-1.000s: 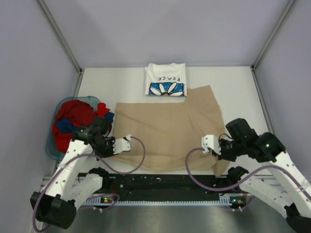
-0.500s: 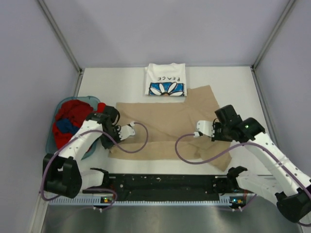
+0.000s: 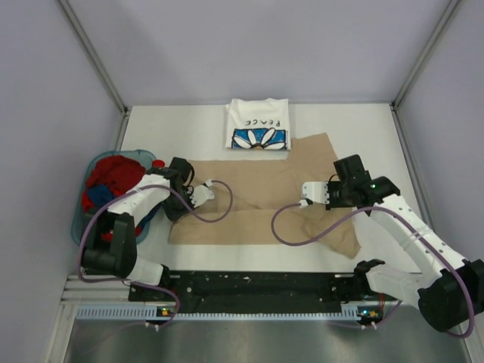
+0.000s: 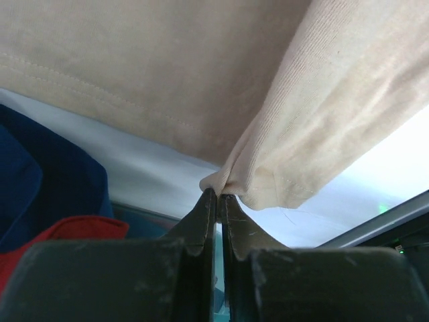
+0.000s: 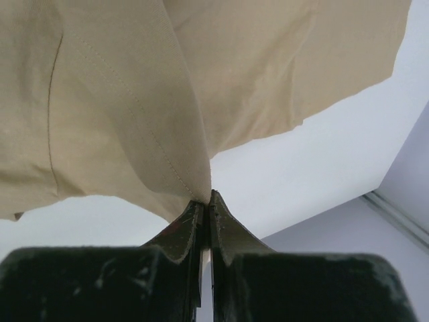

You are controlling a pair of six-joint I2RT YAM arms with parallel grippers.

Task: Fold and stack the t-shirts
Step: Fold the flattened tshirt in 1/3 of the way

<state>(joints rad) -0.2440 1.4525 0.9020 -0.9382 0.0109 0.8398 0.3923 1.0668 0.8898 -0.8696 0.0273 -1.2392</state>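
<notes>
**Tan shirt pinched at two edges, mid-fold**

The tan t-shirt (image 3: 265, 200) lay spread across the middle of the white worktop (image 3: 355, 128), its near edge lifted and turned toward the far side. The left claw (image 3: 203, 193) was clamped on the cloth at the shirt's left side, and the right claw (image 3: 305, 192) was clamped on it toward the right; both wrist views showed the jaws nearly closed with a thin fold of tan fabric (image 4: 281, 134) pressed between them.

The cloth looked light and limp: it draped and creased from each pinch point and would sag between the two claws, so it probably needs even tension from both sides to fold flat. Hems and corners looked like the best places to hold, since the stitched edge (image 5: 144, 144) gave a firmer ridge.

A folded white daisy-print t-shirt (image 3: 259, 125) sat at the far edge, touching the tan one. Red and blue t-shirts (image 3: 113, 181) were heaped in the teal basket (image 3: 79, 227) at the left.
</notes>
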